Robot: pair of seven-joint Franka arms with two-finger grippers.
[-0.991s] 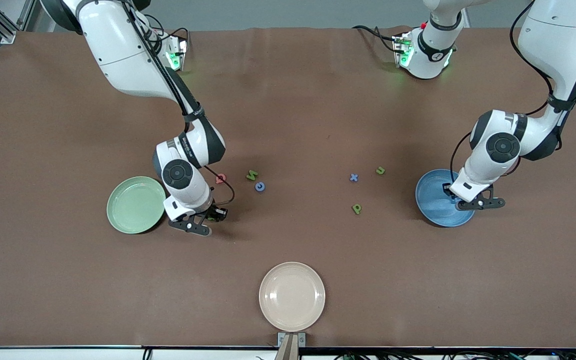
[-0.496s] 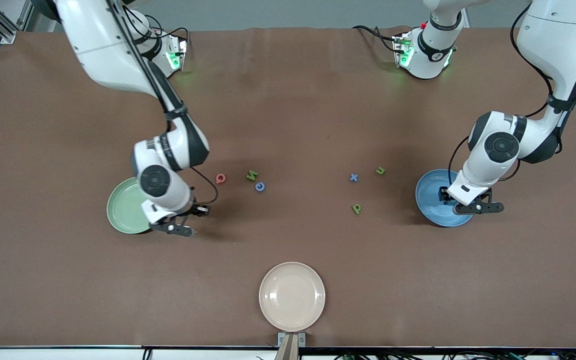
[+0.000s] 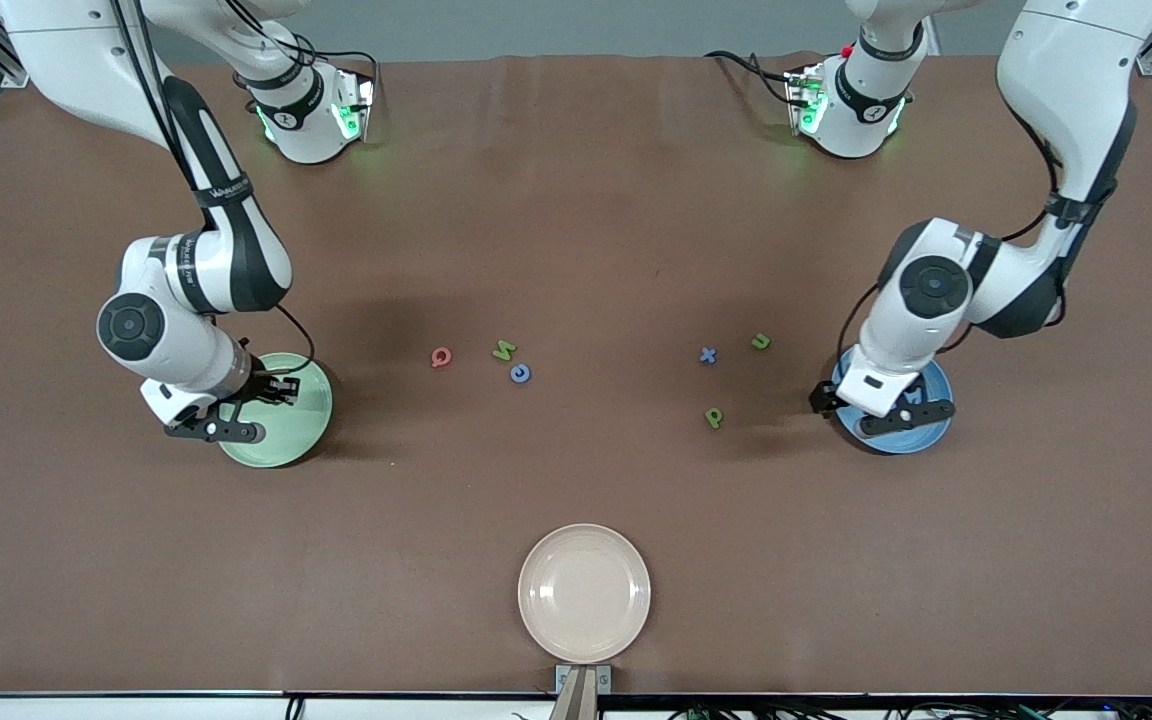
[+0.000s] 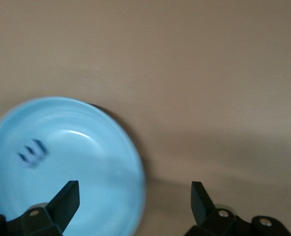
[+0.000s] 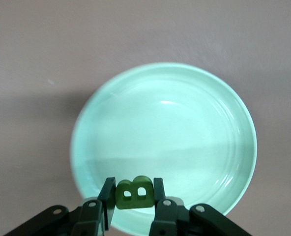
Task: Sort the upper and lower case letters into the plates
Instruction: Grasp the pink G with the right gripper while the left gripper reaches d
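My right gripper (image 3: 261, 392) is shut on the green B (image 5: 133, 193) and holds it flat over the mint green plate (image 3: 296, 435), near its rim (image 5: 165, 73). My left gripper (image 3: 841, 400) is open and empty over the edge of the sky blue plate (image 3: 921, 432). The blue E (image 4: 32, 152) lies in that plate (image 4: 101, 147). On the table between the plates lie the red Q (image 3: 441, 357), green N (image 3: 504, 350), blue C (image 3: 520, 373), blue x (image 3: 707, 354), green u (image 3: 760, 341) and green p (image 3: 713, 417).
A beige cream plate (image 3: 584, 592) sits at the table's edge nearest the front camera, midway between the arms. The two arm bases stand along the edge farthest from the front camera.
My right arm has swung from the table beside the mint plate to over it, carrying the B. My left gripper has shifted toward the blue plate's edge nearest the loose letters.
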